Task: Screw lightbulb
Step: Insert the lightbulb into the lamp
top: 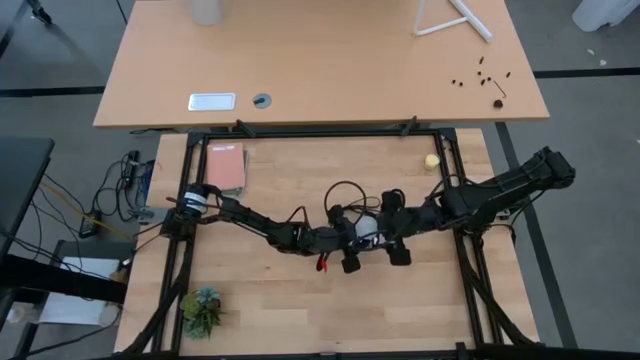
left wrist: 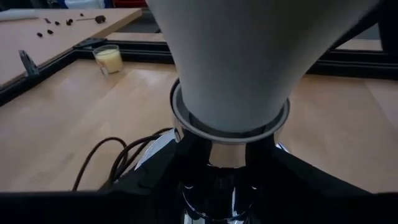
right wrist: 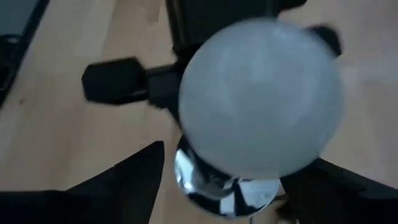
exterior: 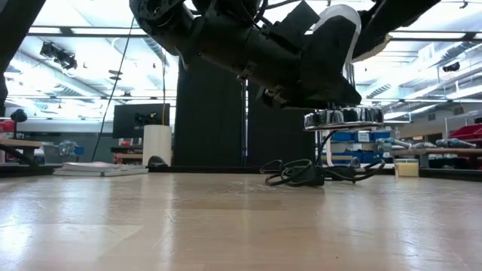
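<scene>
The bulb [left wrist: 236, 56] stands with its screw base down in the chrome socket [left wrist: 214, 199], mid-counter, between the two arms. In the right wrist view the frosted globe [right wrist: 261, 102] fills the frame, with the socket's shiny rim [right wrist: 214, 186] below it. In the low view the socket disc [exterior: 343, 117] is lifted off the counter [exterior: 226, 226], its black cord [exterior: 309, 173] lying coiled on the surface beneath.

Left hand [left wrist: 214, 186]: grasping the socket, dark fingers on either side of its neck.

Right hand [right wrist: 236, 180]: fingers spread on both sides of the globe; whether they press it or stand clear cannot be told.

In the high view both hands meet at counter centre, left hand [top: 350, 245] and right hand [top: 385, 235] just beside each other.

Elsewhere on the counter: a yellow candle in a glass, a red book [top: 226, 167], a small plant [top: 204, 308], all well apart from the work.
</scene>
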Motion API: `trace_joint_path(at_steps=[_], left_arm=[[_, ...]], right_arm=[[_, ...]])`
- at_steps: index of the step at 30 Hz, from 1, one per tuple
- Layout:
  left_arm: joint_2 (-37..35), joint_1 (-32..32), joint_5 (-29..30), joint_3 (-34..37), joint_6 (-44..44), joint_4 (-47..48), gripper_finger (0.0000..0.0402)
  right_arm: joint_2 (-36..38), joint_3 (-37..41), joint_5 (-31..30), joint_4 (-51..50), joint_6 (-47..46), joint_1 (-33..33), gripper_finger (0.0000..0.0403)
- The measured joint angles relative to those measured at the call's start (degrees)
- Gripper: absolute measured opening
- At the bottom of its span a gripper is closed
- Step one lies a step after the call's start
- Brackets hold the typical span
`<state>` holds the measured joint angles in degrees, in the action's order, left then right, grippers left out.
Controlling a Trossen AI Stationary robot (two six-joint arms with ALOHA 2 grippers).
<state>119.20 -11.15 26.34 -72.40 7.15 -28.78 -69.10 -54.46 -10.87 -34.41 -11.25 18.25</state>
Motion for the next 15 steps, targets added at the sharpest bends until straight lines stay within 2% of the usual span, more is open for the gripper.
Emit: trace_joint_path(at_steps=[6, 8, 11, 15], left_arm=[[0.0, 0.45, 2.2, 0.04, 1.92, 0.06, 0.0193], [0.0, 0.41, 2.53, 0.04, 1.93, 0.47, 0.0193], [0.0, 0.28, 2.34, 0.04, 1.39, 0.43, 0.0193], [0.0, 0.3, -1.6, 0.05, -0.44, 0.0, 0.0193]], right_arm=[[0.12, 0.02, 7.31, -2.98, -2.2, 1.41, 0.0303], [0.23, 0.02, 7.91, -2.91, -1.9, 1.88, 0.0299], [0.52, 0.02, 3.49, -4.68, -2.31, 1.41, 0.0293], [0.52, 0.02, -1.69, -6.39, -2.12, -1.06, 0.0287]])
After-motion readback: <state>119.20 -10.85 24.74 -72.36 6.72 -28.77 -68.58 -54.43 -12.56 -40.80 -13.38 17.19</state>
